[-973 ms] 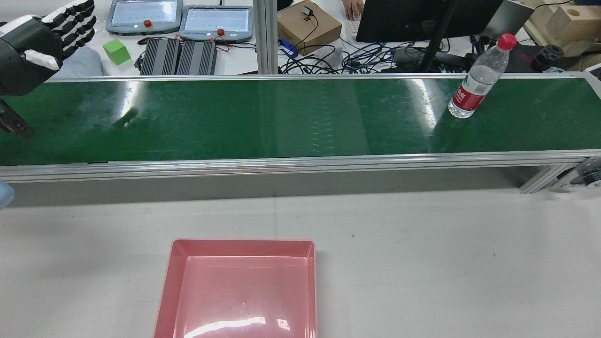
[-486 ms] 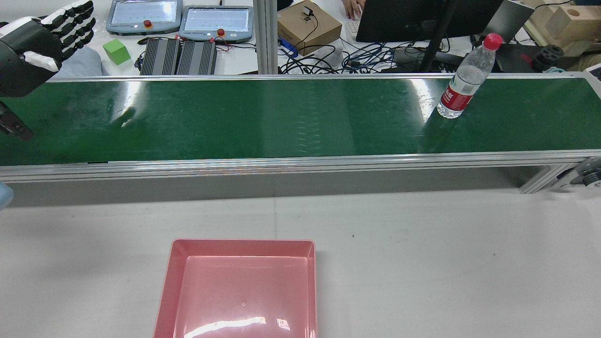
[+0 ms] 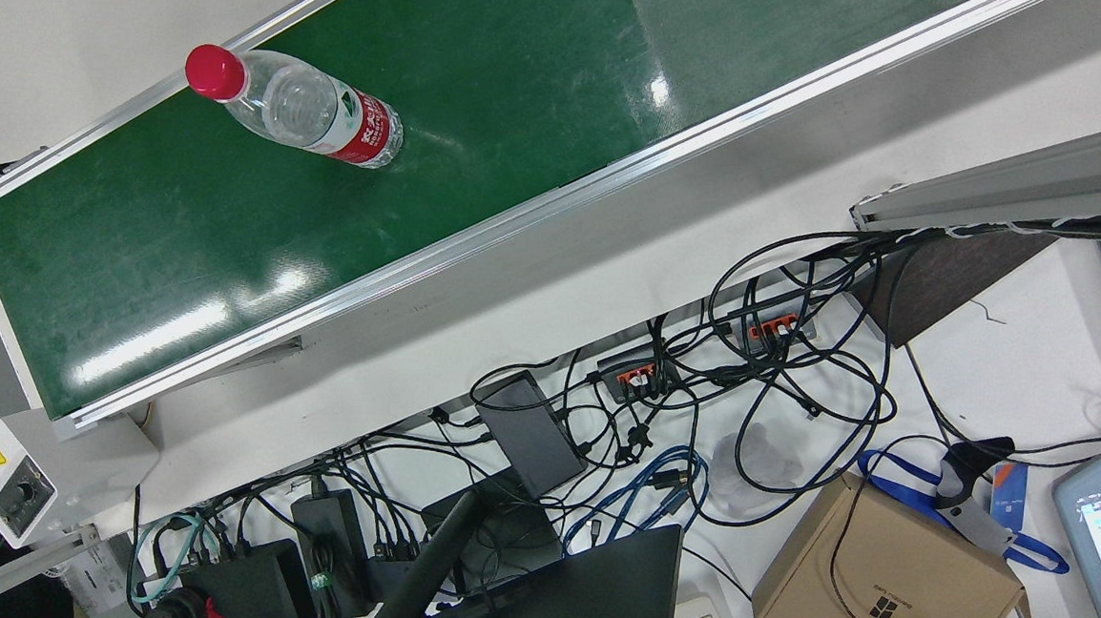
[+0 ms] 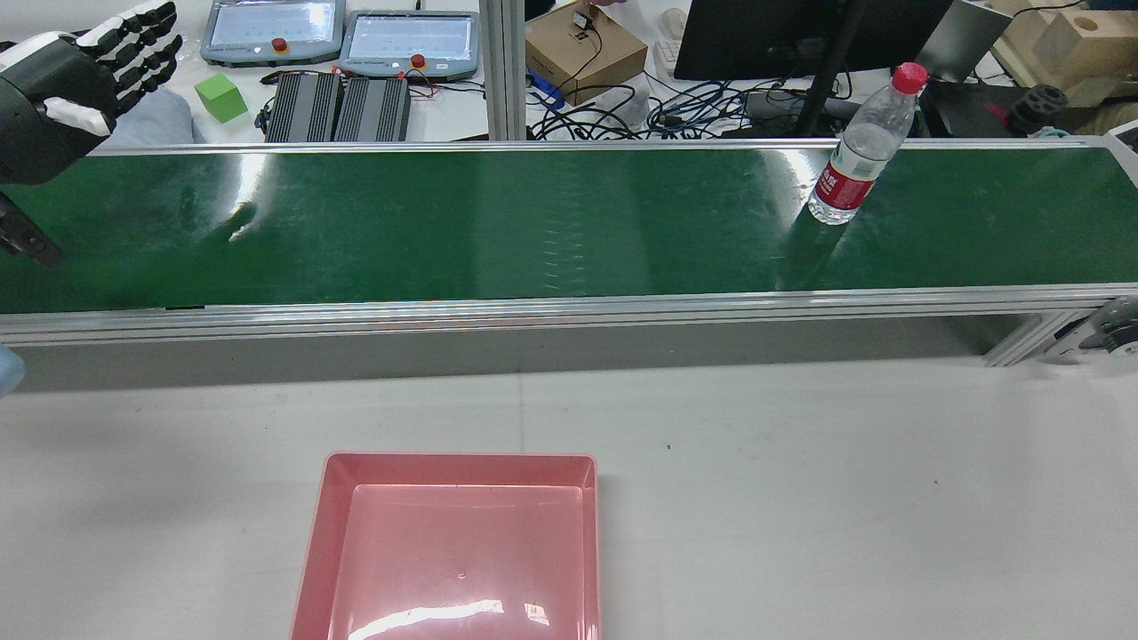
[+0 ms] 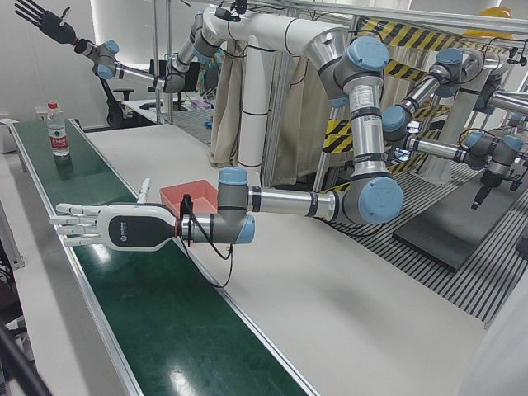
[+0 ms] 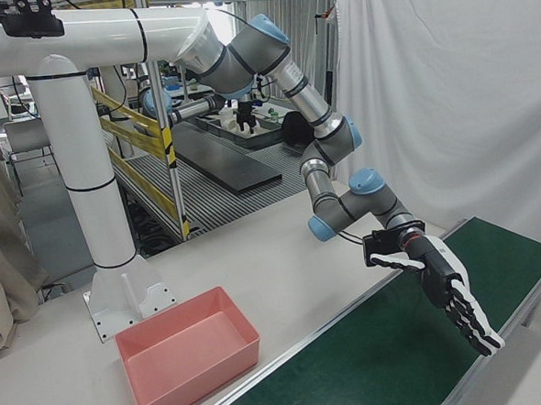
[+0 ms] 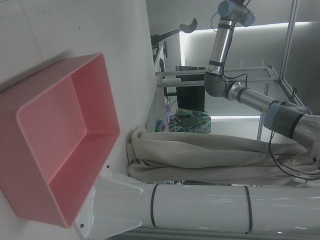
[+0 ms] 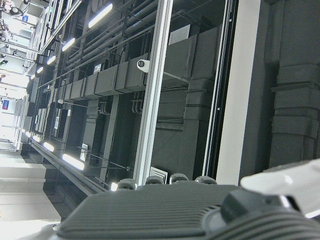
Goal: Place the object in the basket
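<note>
Bottle (image 4: 855, 160) stands upright on the green belt (image 4: 498, 222), upper right of rear view, untouched. Basket (image 4: 458, 551) at bottom centre is empty. Left hand (image 4: 67, 80), upper left, fingers spread, holds nothing. Right hand (image 5: 43, 20) raised with fingers spread. Grasp, carry and drop all remain.

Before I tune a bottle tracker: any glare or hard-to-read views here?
Rear view: bright glare streaks on the green belt near the water bottle. Front view: glare patches on the belt's lower end, bottle sharp. Right hand view: dim, showing only the ceiling.
</note>
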